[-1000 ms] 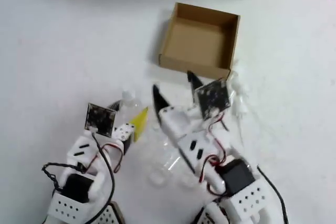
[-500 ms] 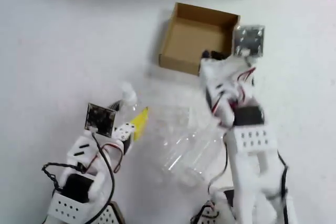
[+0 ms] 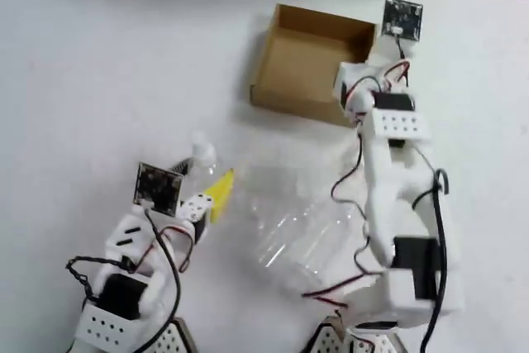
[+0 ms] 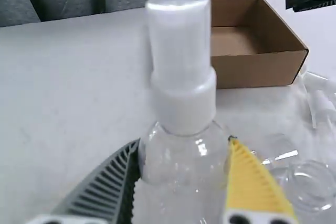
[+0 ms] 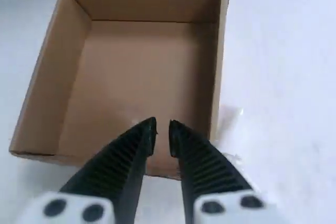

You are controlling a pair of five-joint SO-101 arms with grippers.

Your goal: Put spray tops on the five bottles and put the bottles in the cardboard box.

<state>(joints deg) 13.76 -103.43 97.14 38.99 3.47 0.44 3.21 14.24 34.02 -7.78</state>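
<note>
A clear bottle (image 4: 181, 158) with a white spray top (image 4: 178, 51) stands upright between the grey and yellow fingers of my left gripper (image 4: 182, 145), which is shut on its shoulders. In the high view that bottle (image 3: 201, 155) is at the lower left of the table. The cardboard box (image 3: 314, 59) lies open and empty at the back. My right arm (image 3: 388, 121) stretches to the box's right side. My right gripper (image 5: 161, 129) hangs over the box wall (image 5: 218, 51), its black fingers almost together with nothing seen between them. Several clear topless bottles (image 3: 302, 229) lie heaped in the middle.
Clear bottles (image 4: 307, 177) lie beside the held bottle, to its right. White tabletop (image 3: 107, 72) spreads wide to the left of the box. Grey chairs stand past the far edge.
My right arm swung from above the bottle heap out to the box's right side, and its fingers went from wide apart to nearly together. The left arm and its bottle stayed put.
</note>
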